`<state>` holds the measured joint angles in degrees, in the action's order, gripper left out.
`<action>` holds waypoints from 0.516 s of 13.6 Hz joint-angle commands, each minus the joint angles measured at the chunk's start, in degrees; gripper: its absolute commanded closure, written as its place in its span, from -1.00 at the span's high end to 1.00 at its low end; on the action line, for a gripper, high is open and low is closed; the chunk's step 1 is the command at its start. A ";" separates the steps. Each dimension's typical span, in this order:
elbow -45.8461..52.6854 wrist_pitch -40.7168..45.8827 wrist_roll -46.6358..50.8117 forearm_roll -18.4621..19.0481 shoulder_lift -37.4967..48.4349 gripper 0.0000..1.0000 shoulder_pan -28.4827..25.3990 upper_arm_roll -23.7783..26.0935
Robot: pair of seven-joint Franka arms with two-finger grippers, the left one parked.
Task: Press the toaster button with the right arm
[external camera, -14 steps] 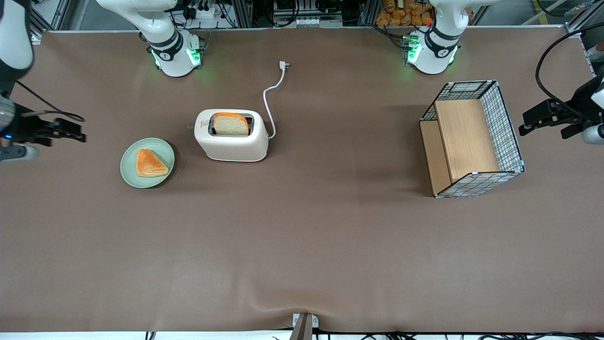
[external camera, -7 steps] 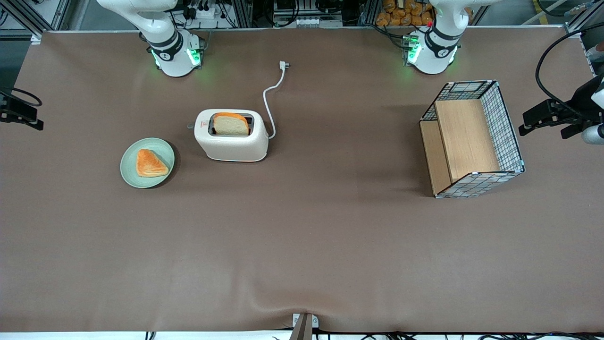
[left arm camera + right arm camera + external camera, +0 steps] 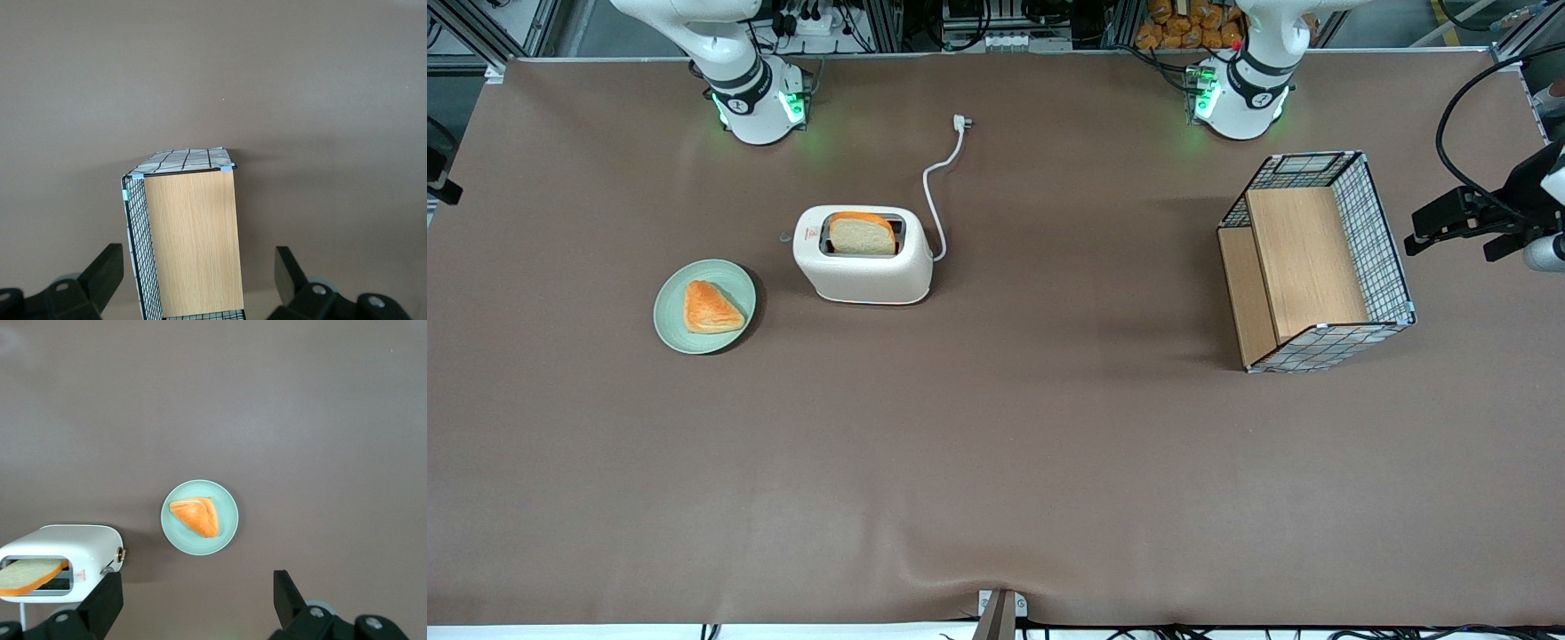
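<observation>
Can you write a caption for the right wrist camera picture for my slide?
Open gripper hovers high over the table, above a pastry on a green plate, beside the toaster holding bread.

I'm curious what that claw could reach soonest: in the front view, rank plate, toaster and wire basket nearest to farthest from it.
From the open gripper at the working arm's end:
1. plate, nearest that end.
2. toaster, beside the plate.
3. basket, toward the parked arm's end.

The toaster is showing smooth, softly glossy cream plastic. The table is wearing a matt brown cloth, wrinkling slightly. The basket is pairing pale wood with thin wire mesh. The gripper, hanging high above the plate, is looking like matt black plastic.
</observation>
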<state>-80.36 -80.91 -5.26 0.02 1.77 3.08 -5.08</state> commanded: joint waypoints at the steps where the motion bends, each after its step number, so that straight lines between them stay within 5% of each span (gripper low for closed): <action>1: -4.71 -0.48 2.79 -1.34 3.93 1.00 1.31 1.04; 7: -5.08 -0.57 2.71 -1.16 4.03 1.00 0.96 1.47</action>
<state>-83.96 -80.89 -3.27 -0.50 4.73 3.15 -4.72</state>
